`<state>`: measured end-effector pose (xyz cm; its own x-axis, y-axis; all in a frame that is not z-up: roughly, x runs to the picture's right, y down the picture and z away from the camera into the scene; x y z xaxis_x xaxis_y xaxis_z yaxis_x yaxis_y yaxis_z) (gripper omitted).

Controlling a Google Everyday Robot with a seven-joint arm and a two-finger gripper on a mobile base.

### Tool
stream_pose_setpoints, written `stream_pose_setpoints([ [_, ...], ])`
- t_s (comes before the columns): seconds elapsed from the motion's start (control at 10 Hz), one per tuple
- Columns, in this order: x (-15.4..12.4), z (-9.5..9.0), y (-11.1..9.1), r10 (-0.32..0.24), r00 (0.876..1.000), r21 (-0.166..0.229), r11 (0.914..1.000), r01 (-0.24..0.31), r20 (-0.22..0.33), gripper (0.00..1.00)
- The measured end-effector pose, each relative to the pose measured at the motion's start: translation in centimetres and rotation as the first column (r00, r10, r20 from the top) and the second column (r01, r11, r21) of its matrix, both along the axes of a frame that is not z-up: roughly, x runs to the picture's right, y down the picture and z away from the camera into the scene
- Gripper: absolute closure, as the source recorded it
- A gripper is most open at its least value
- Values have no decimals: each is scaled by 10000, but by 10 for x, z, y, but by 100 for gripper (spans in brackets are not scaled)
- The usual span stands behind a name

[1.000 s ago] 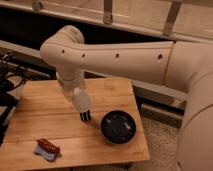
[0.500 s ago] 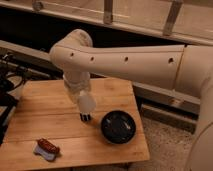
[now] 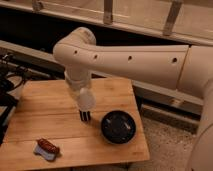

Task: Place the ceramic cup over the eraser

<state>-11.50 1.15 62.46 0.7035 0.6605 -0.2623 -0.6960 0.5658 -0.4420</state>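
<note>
My gripper hangs from the white arm over the middle of the wooden table, pointing straight down. Right at its tip is a small dark upright thing with pale vertical stripes, the gripper's own fingers, well above the table top. I cannot tell whether the ceramic cup is gripped. The eraser, a small red-brown and pale-blue thing, lies near the table's front left corner, well to the left of and nearer than the gripper.
A wide shallow black bowl sits on the table just right of the gripper. The table's right edge drops to a speckled floor. Dark equipment with cables stands at the left. A railing runs behind.
The arm's upper links have shifted a little to the right. The gripper tip stays at almost the same spot. The bowl and the eraser have not moved.
</note>
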Motion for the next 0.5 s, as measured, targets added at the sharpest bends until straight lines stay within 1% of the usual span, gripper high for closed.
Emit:
stream_pose_setpoints([
  [0.2,-7,8,-4,102,9997,2,9999,-103,241,100],
  [0.5,-10,26,-7,338,9980,-168,9993,-329,539,100],
])
